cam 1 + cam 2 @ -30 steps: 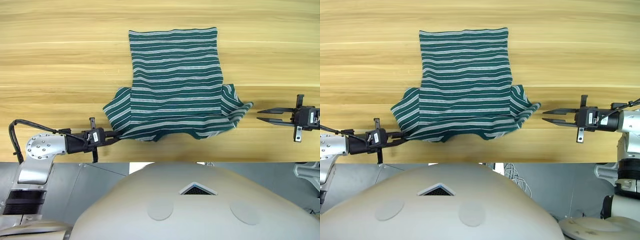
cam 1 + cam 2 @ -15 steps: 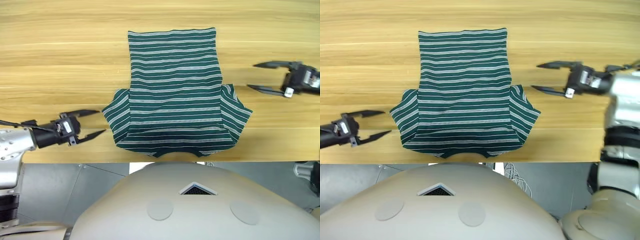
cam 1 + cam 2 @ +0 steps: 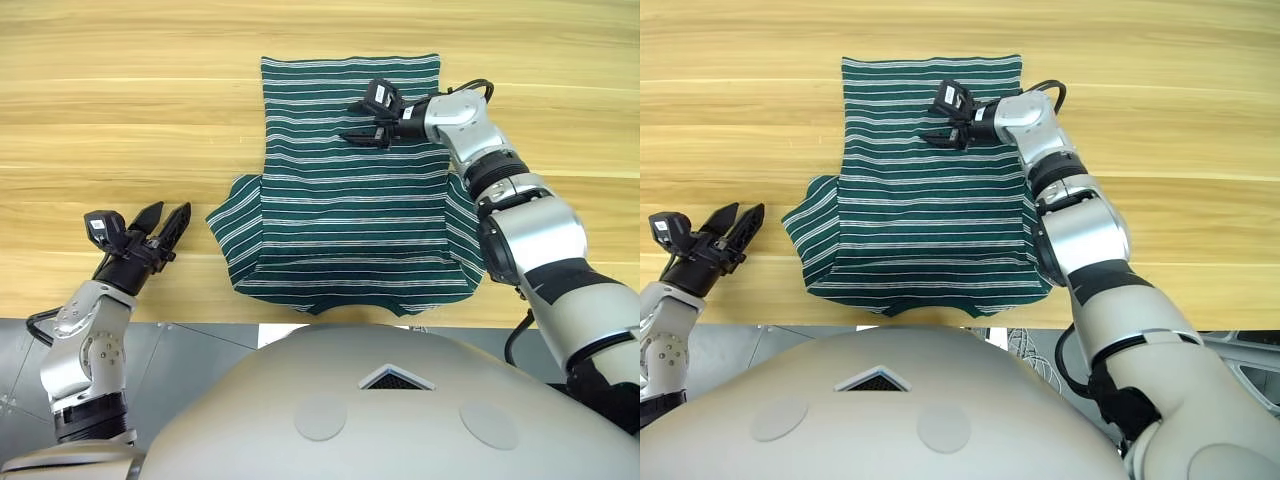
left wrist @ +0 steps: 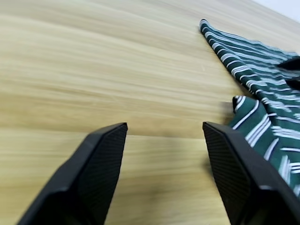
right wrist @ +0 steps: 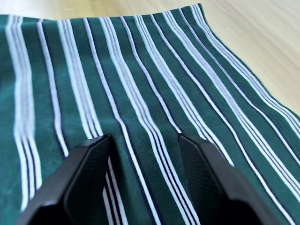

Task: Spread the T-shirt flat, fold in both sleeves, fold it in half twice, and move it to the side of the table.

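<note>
Swung inward, the right jaws hover parted above the T-shirt (image 3: 350,190) (spread flat on the tabletop (image 3: 120,100)); left jaws, parted beside its sleeve (image 3: 232,215), should pinch the cuff edge and fold squarely inward.

The T-shirt (image 3: 350,200) is seen as soft, matt knitted cloth, finely ribbed, with white stripes woven into dark green. The counter (image 3: 120,100) is finished in pale, smooth wood with a faint satin sheen. The left hand (image 3: 171,210) is made of matt black plastic, finely textured inside; the right hand (image 3: 349,120) is finished alike.
</note>
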### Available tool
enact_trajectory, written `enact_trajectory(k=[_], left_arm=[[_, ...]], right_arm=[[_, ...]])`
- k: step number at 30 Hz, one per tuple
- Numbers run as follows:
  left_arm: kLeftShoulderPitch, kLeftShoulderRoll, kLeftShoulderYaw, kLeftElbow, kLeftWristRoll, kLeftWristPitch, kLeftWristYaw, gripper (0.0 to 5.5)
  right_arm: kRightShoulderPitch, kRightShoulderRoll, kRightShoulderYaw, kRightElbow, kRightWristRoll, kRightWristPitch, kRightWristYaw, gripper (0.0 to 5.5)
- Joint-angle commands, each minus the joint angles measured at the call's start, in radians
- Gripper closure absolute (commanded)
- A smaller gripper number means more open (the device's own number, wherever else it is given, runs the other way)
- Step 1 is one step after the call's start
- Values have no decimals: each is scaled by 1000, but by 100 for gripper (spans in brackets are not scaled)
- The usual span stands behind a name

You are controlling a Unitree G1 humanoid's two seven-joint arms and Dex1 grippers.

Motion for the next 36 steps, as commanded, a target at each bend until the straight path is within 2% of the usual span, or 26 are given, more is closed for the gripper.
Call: enact_trajectory(k=[1, 5, 9, 14, 22, 33, 36], left_arm=[[37, -21, 2, -63, -8, 81, 75, 264], [38, -46, -4, -110, -53, 136, 91, 264], [52, -59, -26, -163, -67, 172, 106, 264], [28, -88, -96, -123, -52, 196, 119, 264], [15, -86, -142, -96, 14, 183, 137, 381], [-12, -122, -65, -136, -55, 143, 118, 541], [4, -135, -105, -207, -59, 117, 79, 549]], right_arm=[[5, 23, 23, 65, -71, 42, -91, 283], [6, 29, 35, 84, -101, 22, -168, 283], [15, 33, 30, 74, -100, -42, -149, 283], [14, 29, 26, 71, -117, -79, -145, 283], [14, 20, 15, 65, -117, -109, -143, 283], [27, 6, 2, 56, -114, -151, -138, 283], [32, -5, -15, 49, -102, -189, -123, 283]])
